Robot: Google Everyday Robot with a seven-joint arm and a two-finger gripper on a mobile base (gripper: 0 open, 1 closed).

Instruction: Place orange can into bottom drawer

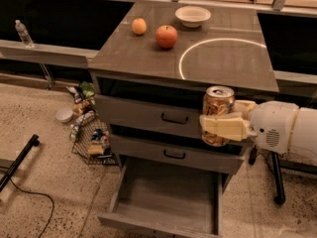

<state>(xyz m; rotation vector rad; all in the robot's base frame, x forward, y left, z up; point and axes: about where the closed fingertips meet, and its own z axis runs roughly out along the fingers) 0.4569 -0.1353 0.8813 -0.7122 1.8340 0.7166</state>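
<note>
The orange can (218,103) is a shiny copper-orange drink can with a silver top, held upright in my gripper (218,127), whose cream fingers (224,129) are shut around its body. It hangs in front of the cabinet's right side, level with the two upper drawers. The bottom drawer (166,198) is pulled out below and left of the can, its grey interior showing nothing inside.
On the cabinet top (143,56) sit a round orange fruit (139,26), a red apple (166,36) and a white bowl (192,16). A wire basket of packets (91,138) and a small white bowl (64,115) lie on the floor at left. A black stand leg (276,180) is at right.
</note>
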